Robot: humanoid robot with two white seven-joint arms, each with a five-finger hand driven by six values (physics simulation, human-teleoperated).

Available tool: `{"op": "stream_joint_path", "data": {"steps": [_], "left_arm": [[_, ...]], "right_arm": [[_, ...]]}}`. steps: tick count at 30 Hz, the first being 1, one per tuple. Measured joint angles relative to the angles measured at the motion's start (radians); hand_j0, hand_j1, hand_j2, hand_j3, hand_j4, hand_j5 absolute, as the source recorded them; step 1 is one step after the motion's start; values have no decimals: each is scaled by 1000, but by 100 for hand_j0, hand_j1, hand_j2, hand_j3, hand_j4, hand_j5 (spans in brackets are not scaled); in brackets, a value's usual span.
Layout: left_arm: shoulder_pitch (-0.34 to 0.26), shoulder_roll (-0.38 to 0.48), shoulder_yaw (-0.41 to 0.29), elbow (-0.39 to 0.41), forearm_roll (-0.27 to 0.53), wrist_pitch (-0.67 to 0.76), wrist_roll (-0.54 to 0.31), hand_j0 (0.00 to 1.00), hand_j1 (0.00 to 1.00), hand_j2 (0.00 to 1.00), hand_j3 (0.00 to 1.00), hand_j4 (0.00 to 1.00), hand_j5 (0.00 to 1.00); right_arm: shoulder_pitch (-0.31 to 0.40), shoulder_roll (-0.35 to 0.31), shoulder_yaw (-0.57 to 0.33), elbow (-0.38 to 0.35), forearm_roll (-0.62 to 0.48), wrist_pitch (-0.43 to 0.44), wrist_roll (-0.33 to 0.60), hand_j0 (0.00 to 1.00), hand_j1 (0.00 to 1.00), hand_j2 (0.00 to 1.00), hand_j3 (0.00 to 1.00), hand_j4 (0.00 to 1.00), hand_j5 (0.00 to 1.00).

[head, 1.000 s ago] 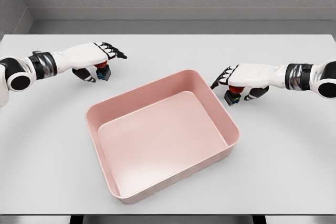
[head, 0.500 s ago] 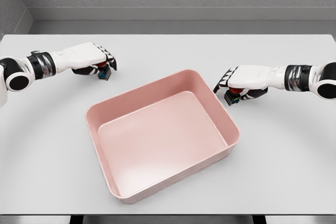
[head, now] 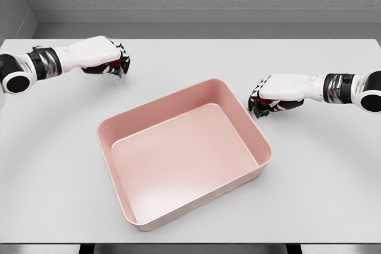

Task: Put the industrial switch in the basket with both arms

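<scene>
- Because each arm has its own industrial switch to carry, I see the left hand [head: 107,60] clenched around one switch [head: 117,66] behind the basket's back-left corner, while the right hand [head: 271,96] grips the other switch [head: 262,110] just beside the basket's right wall.
- Compared with a second ago, both hands have curled their fingers shut, and the left one has lifted off the surface [head: 321,171] and moved back.

no readable text anywhere (no labels, brands or numbers).
</scene>
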Motion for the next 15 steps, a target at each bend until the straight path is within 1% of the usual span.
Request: {"op": "stream_joint_path", "data": {"steps": [4, 6, 8, 13, 15], "left_arm": [[-17, 45, 1, -104, 1, 0, -2, 33, 33, 33, 33, 33, 33], [-26, 78, 2, -172, 1, 0, -2, 33, 33, 33, 33, 33, 33], [-28, 125, 7, -264, 1, 0, -3, 33, 33, 33, 33, 33, 33], [-26, 281, 15, -533, 29, 0, -3, 33, 33, 33, 33, 33, 33], [-29, 334, 18, -613, 42, 0, -3, 33, 33, 33, 33, 33, 33]], "right_arm": [[-8, -1, -4, 7, 5, -1, 1, 50, 50, 50, 50, 50, 50], [-20, -2, -7, 7, 6, -1, 1, 50, 50, 50, 50, 50, 50], [-25, -2, -10, 8, 6, -1, 1, 50, 50, 50, 50, 50, 50], [-55, -1, -14, 6, 7, -2, 1, 50, 50, 50, 50, 50, 50], [-60, -1, -18, 5, 6, -2, 1, 49, 49, 49, 49, 49, 49]]}}
